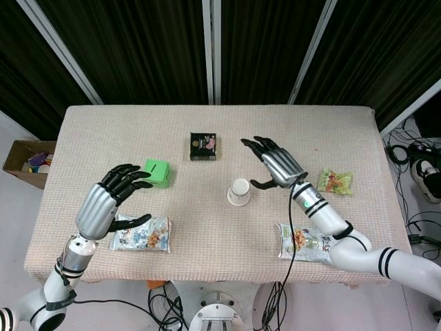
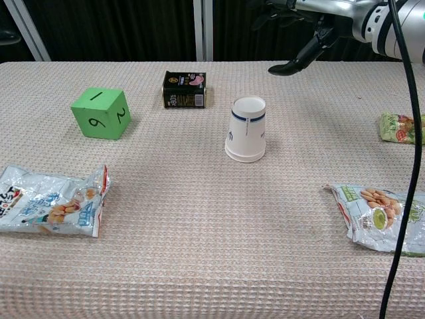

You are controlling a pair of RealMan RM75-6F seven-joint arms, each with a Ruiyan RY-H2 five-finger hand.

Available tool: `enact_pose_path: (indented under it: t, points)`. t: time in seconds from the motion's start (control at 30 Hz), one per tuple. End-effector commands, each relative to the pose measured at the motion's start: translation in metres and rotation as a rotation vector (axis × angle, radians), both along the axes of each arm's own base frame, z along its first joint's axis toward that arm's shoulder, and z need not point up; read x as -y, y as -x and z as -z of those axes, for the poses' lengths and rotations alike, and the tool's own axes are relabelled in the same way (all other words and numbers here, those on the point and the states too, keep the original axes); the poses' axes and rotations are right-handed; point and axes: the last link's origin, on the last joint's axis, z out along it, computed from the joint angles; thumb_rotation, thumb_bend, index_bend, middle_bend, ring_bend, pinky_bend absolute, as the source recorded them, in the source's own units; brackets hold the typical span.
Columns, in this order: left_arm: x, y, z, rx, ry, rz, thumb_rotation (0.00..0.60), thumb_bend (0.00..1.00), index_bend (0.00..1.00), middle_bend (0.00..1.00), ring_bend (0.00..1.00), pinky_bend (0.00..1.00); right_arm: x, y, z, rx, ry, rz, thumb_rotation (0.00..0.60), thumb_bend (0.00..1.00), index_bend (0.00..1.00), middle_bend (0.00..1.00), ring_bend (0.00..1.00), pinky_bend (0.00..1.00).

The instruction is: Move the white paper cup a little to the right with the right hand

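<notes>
White paper, thin and light, makes the paper cup (image 2: 246, 129) easily crushed or tipped; it stands mouth down mid-tabletop (image 1: 207, 248). A gentle hold around its side wall is judged best. The right hand (image 1: 278, 164) hovers beside it, spread and empty. Its height above the tabletop is shown only in the chest view; the left hand (image 1: 110, 198), open and empty, only in the head view.

Two cameras, one high and one low, both facing the far edge of the table (image 1: 207, 234).

From the head view we look steeply down and take in all four table edges plus floor beyond. From the chest view we sit low and close at the near edge, looking across toward the curtain (image 2: 133, 26). Both share the table's middle: the cup (image 1: 239, 192), green cube (image 2: 101, 113) and dark box (image 1: 203, 145).
</notes>
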Motion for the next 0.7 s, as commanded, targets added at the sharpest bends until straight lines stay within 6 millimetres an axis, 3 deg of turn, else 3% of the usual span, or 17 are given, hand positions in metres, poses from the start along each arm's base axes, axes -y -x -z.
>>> enact_pose_path:
  t: [0.03,0.3,0.47,0.7]
  points:
    - [0.000,0.001,0.000,-0.004,0.004,-0.005,0.600,0.00,0.32,0.27,0.18,0.20,0.002,-0.002,0.002,-0.008,-0.002,0.002,0.600,0.19,0.04,0.16,0.00,0.10]
    - [0.001,0.009,-0.002,-0.058,-0.023,-0.057,0.600,0.00,0.32,0.27,0.18,0.20,-0.006,0.003,0.004,-0.040,-0.028,-0.001,0.600,0.19,0.04,0.16,0.00,0.10]
    - [0.005,0.034,-0.006,-0.312,-0.027,-0.284,0.600,0.00,0.32,0.27,0.18,0.20,-0.025,0.007,-0.004,-0.127,-0.098,-0.031,0.600,0.19,0.05,0.17,0.00,0.10]
    - [0.014,0.048,-0.005,-0.322,0.043,-0.415,0.600,0.00,0.32,0.26,0.18,0.20,-0.028,0.002,0.005,-0.289,-0.127,-0.098,0.600,0.15,0.09,0.18,0.00,0.10]
